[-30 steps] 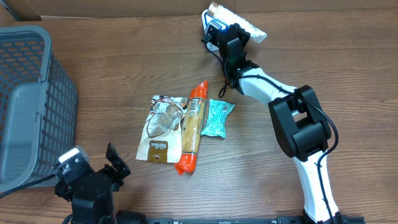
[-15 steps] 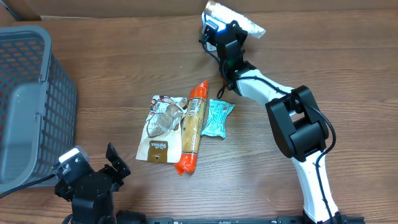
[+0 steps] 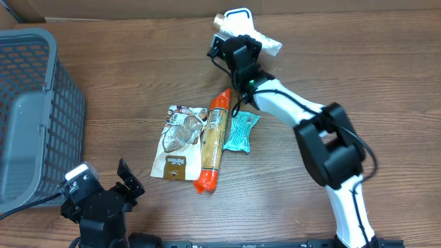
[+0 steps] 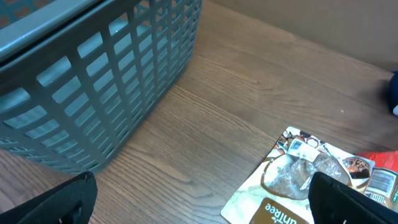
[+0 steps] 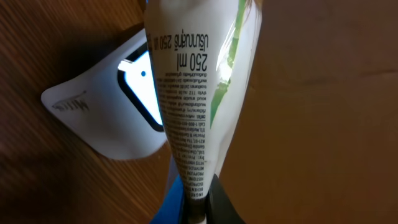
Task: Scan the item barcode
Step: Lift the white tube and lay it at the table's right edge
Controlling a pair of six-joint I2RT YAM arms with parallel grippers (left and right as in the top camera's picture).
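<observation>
My right gripper [image 3: 238, 49] is shut on the item, a white tube [image 3: 269, 45] with a green stripe and small black print reading "250 ml". In the right wrist view the tube [image 5: 193, 93] rises from the pinched jaws [image 5: 198, 202] in front of the white barcode scanner [image 5: 118, 118], whose window glows blue-white. From overhead the scanner [image 3: 239, 15] sits at the table's far edge, just beyond the gripper. No barcode shows on the tube's visible face. My left gripper [image 3: 128, 179] rests open near the front left, its fingers [image 4: 56, 205] wide apart over bare wood.
A grey plastic basket [image 3: 34, 110] stands at the left. In the middle of the table lie a brown-and-white snack pouch [image 3: 179, 141], an orange tube-shaped pack [image 3: 213, 141] and a teal packet [image 3: 241, 129]. A cardboard wall [image 5: 323, 93] runs along the back.
My right gripper has swung left with the tube, which has turned, and more of the scanner's blue-lit top now shows. The left arm has not moved.
</observation>
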